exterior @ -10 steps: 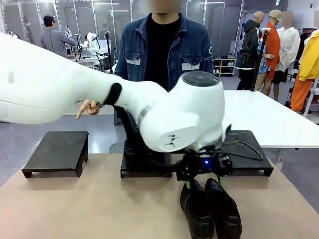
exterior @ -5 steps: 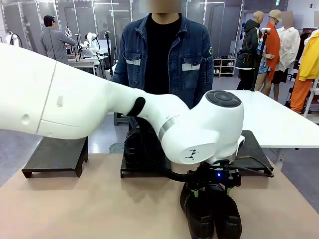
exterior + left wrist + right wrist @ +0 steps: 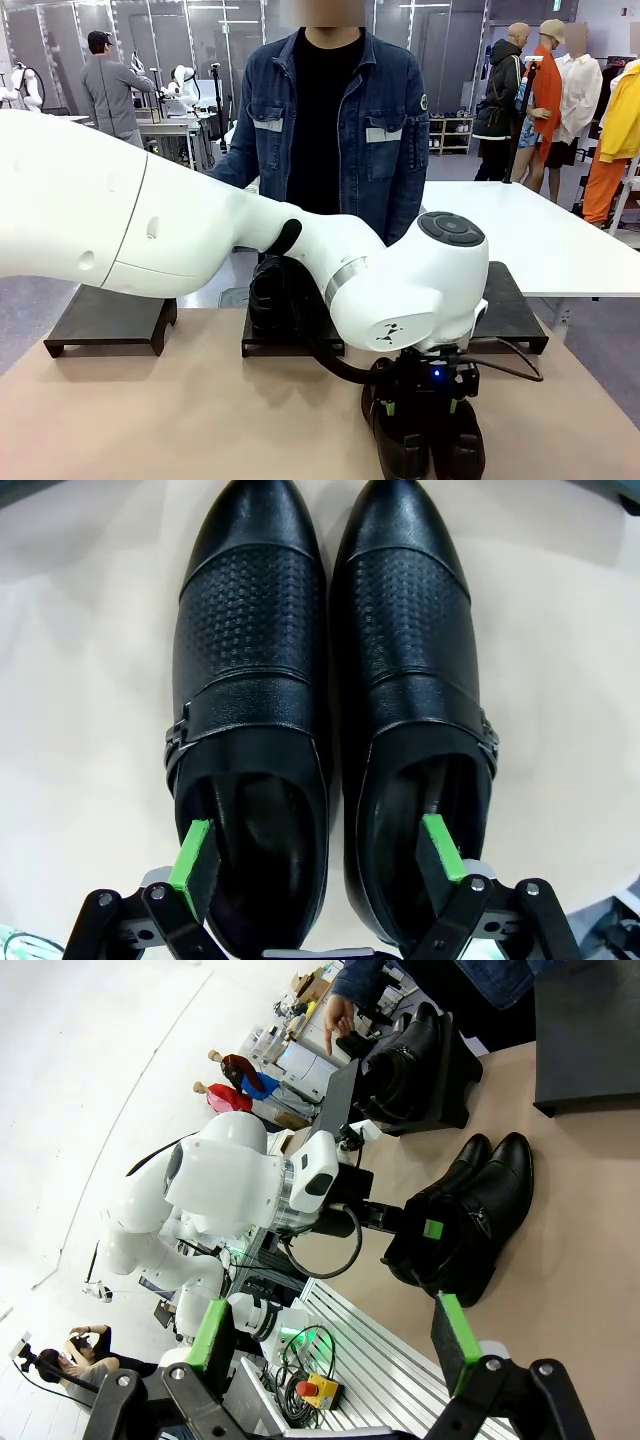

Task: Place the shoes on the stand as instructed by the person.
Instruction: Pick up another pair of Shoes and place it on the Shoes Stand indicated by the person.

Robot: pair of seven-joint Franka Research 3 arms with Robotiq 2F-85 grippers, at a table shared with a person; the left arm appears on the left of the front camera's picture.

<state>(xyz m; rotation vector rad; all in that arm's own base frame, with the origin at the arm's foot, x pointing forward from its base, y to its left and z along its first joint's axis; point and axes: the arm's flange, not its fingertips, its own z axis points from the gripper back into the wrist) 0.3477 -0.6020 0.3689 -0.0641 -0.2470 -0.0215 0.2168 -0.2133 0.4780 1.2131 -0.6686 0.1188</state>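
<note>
On the tan counter (image 3: 150, 420), a flat black stand (image 3: 115, 305) sits at 10 o'clock. A second stand (image 3: 290, 347) at 12 carries a black pair (image 3: 268, 295). At 5 o'clock the left hand (image 3: 315, 830), spread, holds a finger (image 3: 190, 855) over each glossy, perforated shoe (image 3: 255, 630). The right hand (image 3: 330, 1315) is spread.

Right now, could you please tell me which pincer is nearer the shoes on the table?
Left. The left pincer is at the shoes, one finger over each opening; the right pincer hangs well away from them.

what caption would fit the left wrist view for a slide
Open left tool above a pair of glossy black leather dress shoes on a beige table, one green pad over each opening
</note>
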